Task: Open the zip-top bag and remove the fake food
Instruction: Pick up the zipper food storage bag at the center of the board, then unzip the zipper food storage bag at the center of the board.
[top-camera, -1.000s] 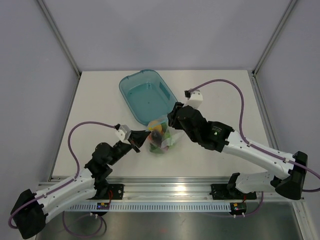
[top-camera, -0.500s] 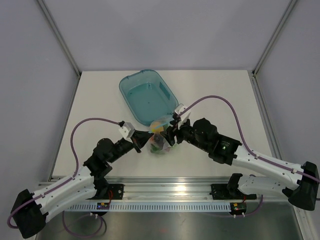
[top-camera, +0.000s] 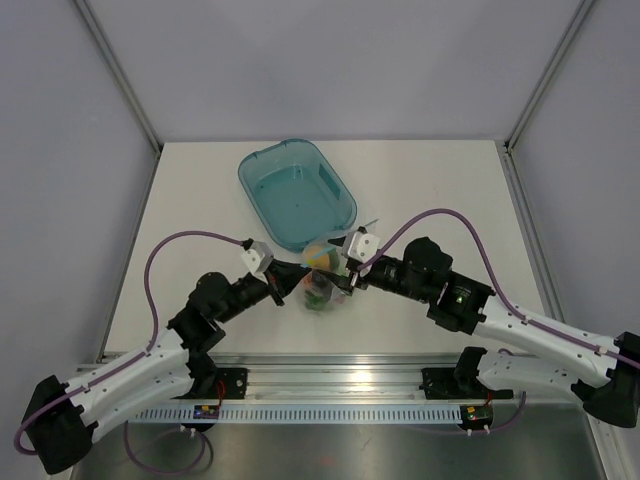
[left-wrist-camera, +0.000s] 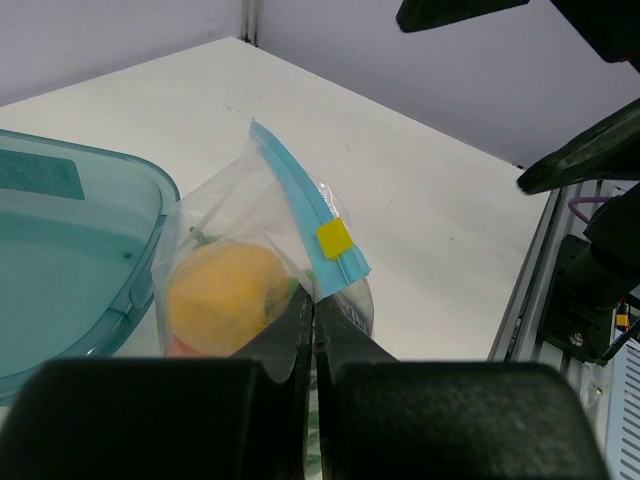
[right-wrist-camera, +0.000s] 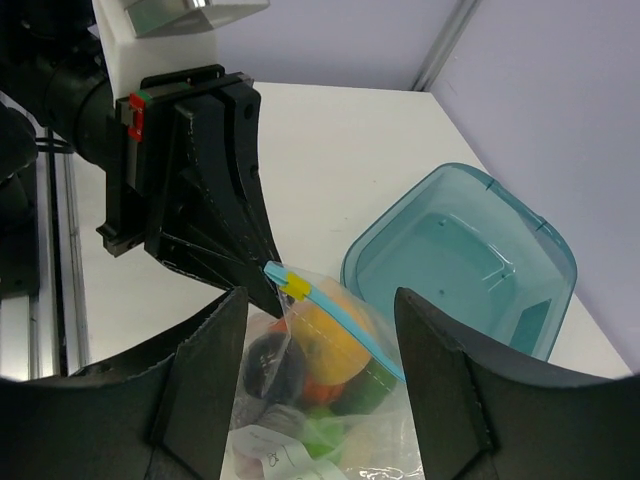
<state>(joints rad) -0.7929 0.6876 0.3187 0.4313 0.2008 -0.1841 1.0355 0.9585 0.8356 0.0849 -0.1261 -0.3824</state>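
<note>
My left hand (left-wrist-camera: 312, 310) was clamped flat on a fold of the zip-top bag (left-wrist-camera: 225, 205), just below the near end of its blue zip strip (left-wrist-camera: 298, 212). That pinch took in thin film and little else, so I judged it could slide out under any sharp pull. It may also have caught both walls, and then tugging would only drag the whole bag and open nothing.

The yellow tab (left-wrist-camera: 334, 239) sat on the strip just beyond my fingertips. The strip looked closed, though I could not be sure. The fake food (right-wrist-camera: 322, 330) was bunched inside, with a yellow piece (left-wrist-camera: 225, 298) pressed against the film. That weight could swing the bag and twist the strip.

My right hand (right-wrist-camera: 320, 297) stood spread wide on the far side, its fingers either side of the bag and gripping nothing. If it closed too low it would grab toys rather than the lip.

Beyond, the teal tub (left-wrist-camera: 70, 255) sat just beside the bag on the table (left-wrist-camera: 430, 190). A hard pull that way could knock the bag against its rim.
</note>
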